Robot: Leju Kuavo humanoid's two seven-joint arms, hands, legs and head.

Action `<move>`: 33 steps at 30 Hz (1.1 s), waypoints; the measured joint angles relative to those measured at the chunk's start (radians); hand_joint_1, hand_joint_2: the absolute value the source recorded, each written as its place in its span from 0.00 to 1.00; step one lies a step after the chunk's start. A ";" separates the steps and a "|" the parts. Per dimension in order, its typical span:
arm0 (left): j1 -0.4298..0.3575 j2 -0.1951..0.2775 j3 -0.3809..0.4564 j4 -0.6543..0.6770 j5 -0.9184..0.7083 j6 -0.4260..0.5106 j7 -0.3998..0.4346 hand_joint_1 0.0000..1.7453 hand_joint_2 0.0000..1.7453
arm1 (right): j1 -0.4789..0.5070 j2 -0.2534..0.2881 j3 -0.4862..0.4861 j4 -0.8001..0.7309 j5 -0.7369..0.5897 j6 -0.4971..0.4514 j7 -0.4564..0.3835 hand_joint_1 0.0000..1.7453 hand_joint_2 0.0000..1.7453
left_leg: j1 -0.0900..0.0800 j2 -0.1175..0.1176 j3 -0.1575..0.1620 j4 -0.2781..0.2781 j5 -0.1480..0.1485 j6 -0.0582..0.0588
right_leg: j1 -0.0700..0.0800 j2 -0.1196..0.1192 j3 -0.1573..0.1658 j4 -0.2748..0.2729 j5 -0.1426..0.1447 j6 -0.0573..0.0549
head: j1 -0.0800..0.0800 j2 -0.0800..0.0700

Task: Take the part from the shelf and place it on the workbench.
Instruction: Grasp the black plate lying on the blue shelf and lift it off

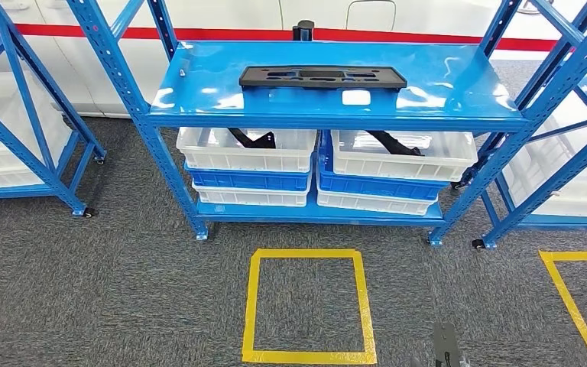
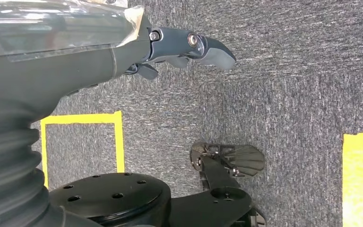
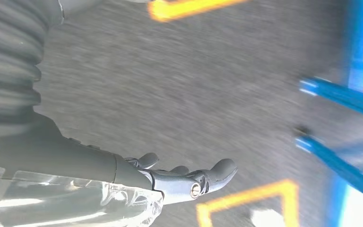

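— Part first: where does it lie?
— The flat black plastic part with cut-outs (image 1: 322,77) lies on the top board of the blue metal shelf (image 1: 199,99), toward the back and about midway along, with a small white label (image 1: 356,98) just in front of it on the board.
— And under that board?
— Two stacks of white and blue plastic crates (image 1: 248,164) stand side by side on the lower level; dark pieces show inside the top crates.
— The hands?
— The left hand (image 2: 184,47) hangs over grey carpet (image 1: 122,290), fingers stretched out and apart, holding nothing. The right hand (image 3: 189,177) also hangs above the carpet, fingers loosely extended and empty; that picture is blurred. Both are well apart from the part.
— The floor?
— A square of yellow tape (image 1: 306,306) is marked on the carpet in front of the shelf, with a corner of another yellow outline (image 1: 569,298) farther right.
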 joint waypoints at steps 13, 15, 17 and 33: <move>-0.013 -0.001 0.025 0.002 -0.014 -0.003 -0.002 0.00 1.00 | -0.272 -0.133 0.114 -0.110 -0.037 0.033 -0.254 0.00 1.00 | -0.001 -0.001 -0.003 0.004 0.002 0.003 | -0.001 -0.001 -0.001 0.002 0.003 0.004 | 0.000 0.000; -0.013 -0.002 0.025 0.002 -0.018 -0.002 -0.002 0.00 0.75 | -0.294 -0.138 0.148 -0.127 -0.047 0.033 -0.256 0.00 1.00 | -0.001 -0.002 -0.004 0.005 0.002 0.003 | -0.001 -0.002 -0.001 0.002 0.003 0.004 | 0.000 0.000; -0.013 -0.002 0.026 0.003 -0.019 -0.004 -0.008 0.00 0.25 | -0.304 -0.140 0.174 -0.143 -0.065 0.033 -0.261 0.00 1.00 | -0.001 -0.003 -0.004 0.005 0.002 0.003 | -0.001 -0.003 -0.001 0.002 0.003 0.004 | 0.000 0.000; -0.032 -0.014 0.028 0.004 -0.051 -0.021 -0.011 0.00 0.00 | -0.248 -0.082 0.662 -0.714 -0.261 0.070 -0.161 0.00 1.00 | -0.001 -0.003 -0.008 0.006 0.003 0.004 | -0.001 -0.004 -0.006 0.004 0.003 0.004 | 0.000 0.000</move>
